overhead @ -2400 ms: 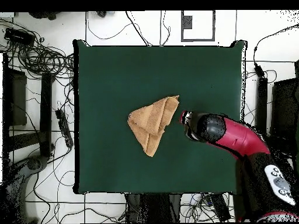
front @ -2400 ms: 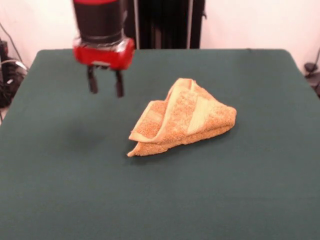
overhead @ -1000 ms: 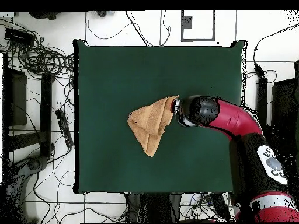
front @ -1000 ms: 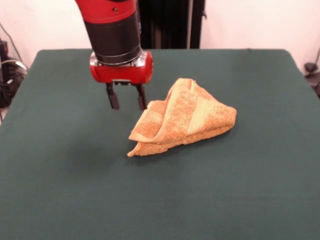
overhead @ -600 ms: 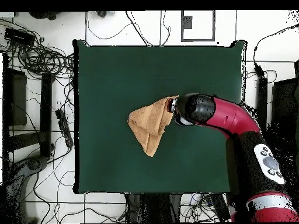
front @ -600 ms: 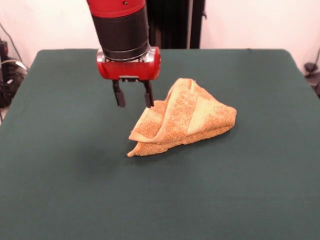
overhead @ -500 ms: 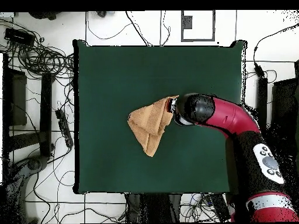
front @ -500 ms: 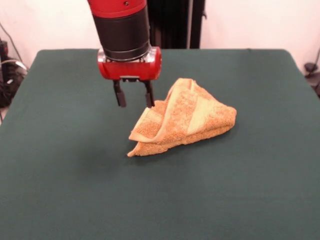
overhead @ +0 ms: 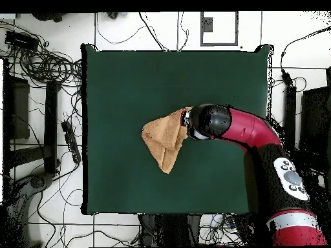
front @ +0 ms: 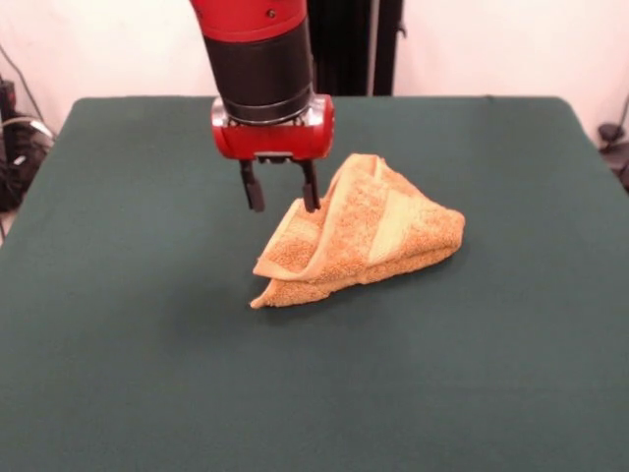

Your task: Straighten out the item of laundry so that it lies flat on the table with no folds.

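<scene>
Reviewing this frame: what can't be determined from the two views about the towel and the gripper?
- Overhead view: the gripper is hidden under the arm's wrist, which also covers the towel's corner there.
- Front view: whether the open fingers touch the towel or hang just behind its edge cannot be told.
- Both views: the layers folded under the towel, and the table beneath it, are covered by its top layer.

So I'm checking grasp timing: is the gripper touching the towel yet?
Cannot tell. In the front view the open gripper has one finger overlapping the towel edge, with no plain gap or contact; overhead, the arm hides it.
</scene>
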Tool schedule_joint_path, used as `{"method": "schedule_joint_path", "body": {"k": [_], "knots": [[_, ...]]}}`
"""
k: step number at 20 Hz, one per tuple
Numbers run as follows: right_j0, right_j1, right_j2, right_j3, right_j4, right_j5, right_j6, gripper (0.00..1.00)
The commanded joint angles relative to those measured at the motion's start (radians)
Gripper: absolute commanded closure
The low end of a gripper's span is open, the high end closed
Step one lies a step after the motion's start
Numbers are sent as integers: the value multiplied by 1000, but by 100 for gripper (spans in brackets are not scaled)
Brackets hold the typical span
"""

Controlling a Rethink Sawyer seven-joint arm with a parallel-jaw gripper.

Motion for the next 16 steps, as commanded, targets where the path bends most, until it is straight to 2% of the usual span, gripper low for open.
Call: {"method": "schedule_joint_path", "body": {"k": [1, 6, 13, 16], "knots": [[40, 70, 79, 79, -51, -28, -1, 0], [25, 86, 95, 83, -39, -21, -13, 0], [-15, 94, 113, 151, -15, 16, -26, 0], [-45, 86, 133, 199, -4, -11, -26, 0]]}}
